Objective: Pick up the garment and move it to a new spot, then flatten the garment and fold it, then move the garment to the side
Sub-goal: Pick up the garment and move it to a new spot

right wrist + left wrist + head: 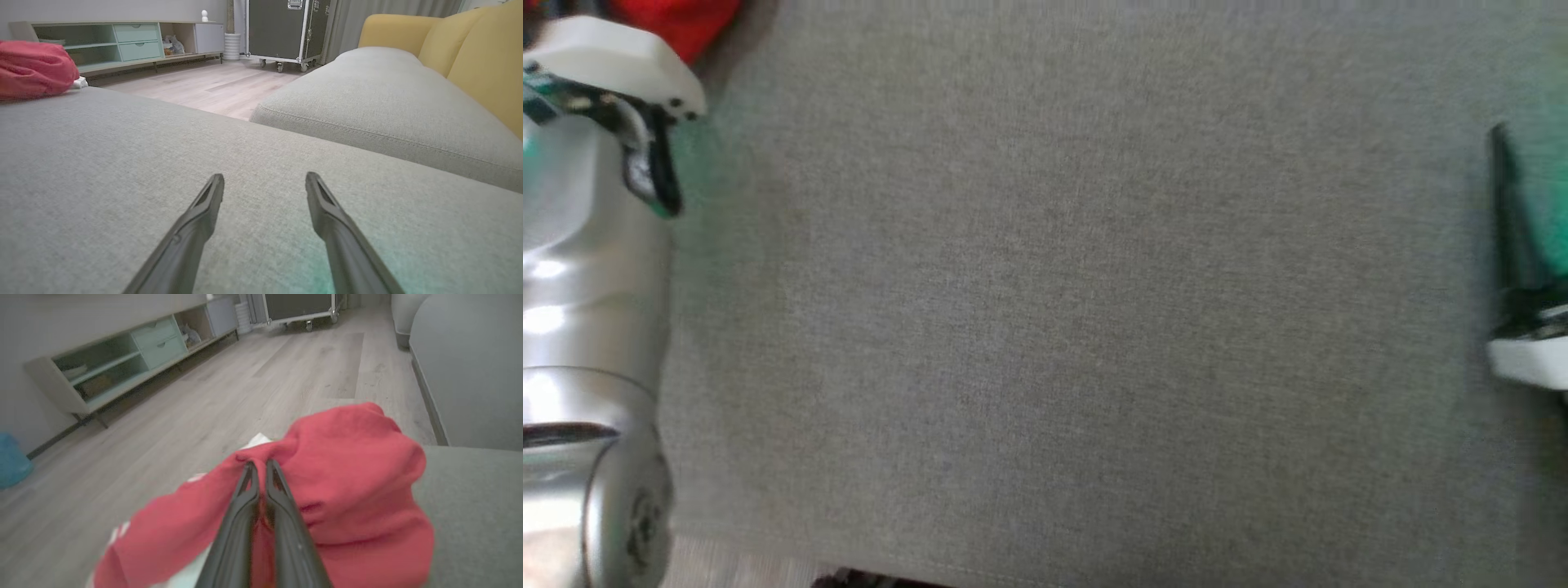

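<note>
The garment (pixel 351 473) is red with white markings and lies bunched at the edge of the grey cushion (pixel 474 514). My left gripper (pixel 259 465) is shut on a fold of its cloth, the two dark fingers pressed together. The same red garment (pixel 678 24) peeks in at the top left of the head view, above my silver left arm (pixel 588 327). It also lies as a red heap (pixel 34 69) far left in the right wrist view. My right gripper (pixel 264 183) hovers open low over the bare grey cushion (pixel 122 163); one dark finger (pixel 1507 212) stands at the head view's right edge.
A second grey cushion (pixel 388 102) with yellow backrests (pixel 474 53) lies beyond a gap to the right. Wooden floor (pixel 245 388), a low sideboard (pixel 122 359) and a wheeled black case (pixel 282 28) stand beyond. The cushion's front edge (pixel 866 563) runs along the bottom.
</note>
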Controlling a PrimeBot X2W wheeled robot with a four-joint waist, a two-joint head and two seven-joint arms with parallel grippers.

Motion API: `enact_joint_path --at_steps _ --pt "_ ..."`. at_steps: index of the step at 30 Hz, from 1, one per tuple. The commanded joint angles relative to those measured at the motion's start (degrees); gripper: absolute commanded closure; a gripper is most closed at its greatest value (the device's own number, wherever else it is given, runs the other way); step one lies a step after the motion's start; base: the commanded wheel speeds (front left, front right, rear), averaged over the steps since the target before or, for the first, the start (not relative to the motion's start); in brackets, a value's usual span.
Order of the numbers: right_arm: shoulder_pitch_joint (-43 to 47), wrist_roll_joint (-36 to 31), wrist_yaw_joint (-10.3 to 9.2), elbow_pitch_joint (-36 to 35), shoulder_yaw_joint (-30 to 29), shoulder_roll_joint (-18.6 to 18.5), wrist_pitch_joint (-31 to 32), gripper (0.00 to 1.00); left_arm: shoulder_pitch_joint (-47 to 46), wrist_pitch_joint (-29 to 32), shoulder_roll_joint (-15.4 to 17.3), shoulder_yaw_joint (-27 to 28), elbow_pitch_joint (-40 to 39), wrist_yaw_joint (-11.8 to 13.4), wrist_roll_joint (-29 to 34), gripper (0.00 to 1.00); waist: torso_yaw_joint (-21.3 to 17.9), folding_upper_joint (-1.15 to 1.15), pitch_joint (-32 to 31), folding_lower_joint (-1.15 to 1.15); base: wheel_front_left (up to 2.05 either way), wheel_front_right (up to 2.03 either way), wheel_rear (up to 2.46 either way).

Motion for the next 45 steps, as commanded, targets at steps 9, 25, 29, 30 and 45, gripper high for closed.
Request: enact_joint_path --at_steps 9,25,29,30,45 --pt "4.07 -0.01 -0.04 4.87 5.62 9.84 0.72 0.0 -1.84 -1.33 5.6 -6.5 -15.64 -4.63 5.74 1.0 -6.84 0.0 -18.59 -0.01 0.0 0.0 0.0" --pt "9.49 -0.25 -0.04 4.79 7.16 16.98 0.72 0.0 17.71 7.85 -0.43 -23.24 -39.06 -9.29 2.98 1.0 -22.04 0.0 -29.02 -0.01 0.0 0.0 0.0" --pt "9.63 -0.13 -0.04 4.36 7.05 17.45 0.72 0.0 26.45 7.68 -3.27 -28.6 -40.5 -9.35 1.27 1.0 -24.28 0.0 -27.4 -0.01 0.0 0.0 0.0" --pt "9.6 -0.08 -0.04 4.26 7.08 17.51 0.72 0.0 28.54 7.12 -4.26 -29.42 -40.25 -9.36 0.02 1.0 -24.65 0.0 -26.96 -0.01 0.0 0.0 0.0" --pt "12.51 -0.37 -0.04 5.65 4.93 19.4 0.72 0.0 46.12 -0.67 -7.88 -40.44 -35.28 -2.86 -12.96 0.0 -22.03 0.0 -30.31 -0.01 0.0 0.0 0.0"
